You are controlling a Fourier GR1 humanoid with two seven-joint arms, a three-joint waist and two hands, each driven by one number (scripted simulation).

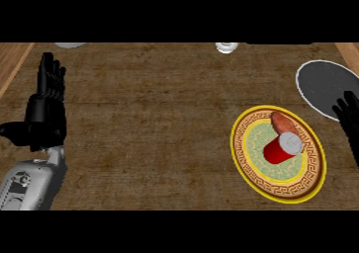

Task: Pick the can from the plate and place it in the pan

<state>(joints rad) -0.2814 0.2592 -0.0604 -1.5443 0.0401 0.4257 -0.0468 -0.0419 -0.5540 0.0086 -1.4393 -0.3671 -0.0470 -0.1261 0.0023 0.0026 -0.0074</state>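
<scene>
Here's the brown counter top [153,123], wood-grained, with a coarse, almost woven look across its middle. Over at the right sits the oval-looking plate [284,193]: bright yellow rim, a brown band with a Greek-key pattern, and a speckled pale green centre. And there's the can [280,149], a short red cylinder with a dull silver lid, standing upright on the plate's green centre with the lid facing up. Any lettering on its red wall is too small to tell. Just behind it, touching or nearly so, lies a reddish-brown sausage-shaped piece [282,120], smooth and rounded, near the plate's far rim.

Beyond the plate, at the upper right, is the pan [321,81], a dark grey round dish with a thin pale rim and a matte inside. The right hand [354,126], black, comes in along the right edge, overlapping the pan's near rim, just beside the plate. Its fingers are stretched out and slightly apart, and it holds nothing.

Far left, well apart from all that, the left hand [47,116] rests with fingers up, straight and close together, thumb sticking out sideways, on its grey forearm [28,183].

At the far edge is a small silvery-white object [226,47], cut off by the view.
</scene>
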